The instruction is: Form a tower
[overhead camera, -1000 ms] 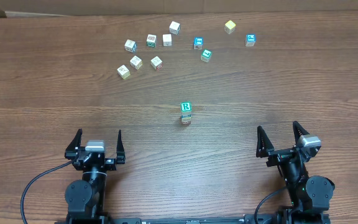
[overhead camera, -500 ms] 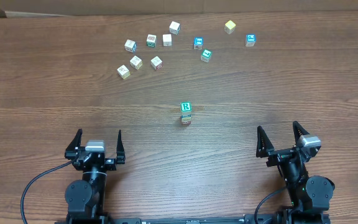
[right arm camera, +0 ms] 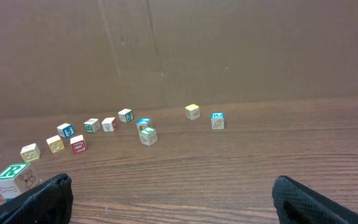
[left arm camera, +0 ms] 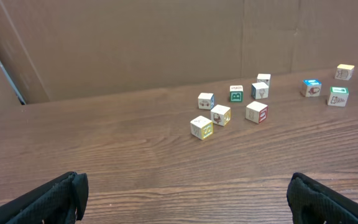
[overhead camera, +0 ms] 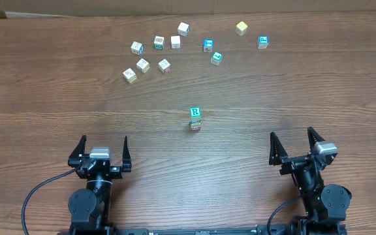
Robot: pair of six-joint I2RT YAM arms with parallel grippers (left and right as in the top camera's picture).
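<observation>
The tower (overhead camera: 196, 119) is a narrow stack of small wooden alphabet cubes at the table's middle, its top cube showing a green R. The right wrist view catches its top (right arm camera: 14, 179) at the far left; the left wrist view does not show it. My left gripper (overhead camera: 103, 142) rests open near the front left, well away from the stack, with bare table between its fingers (left arm camera: 185, 199). My right gripper (overhead camera: 291, 135) rests open at the front right, also holding nothing (right arm camera: 169, 196).
Several loose cubes (overhead camera: 164, 65) lie scattered across the far half of the table, from a left cluster to a yellow cube (overhead camera: 241, 28) and a blue one (overhead camera: 263, 42). A brown cardboard wall (left arm camera: 166, 43) closes the back edge.
</observation>
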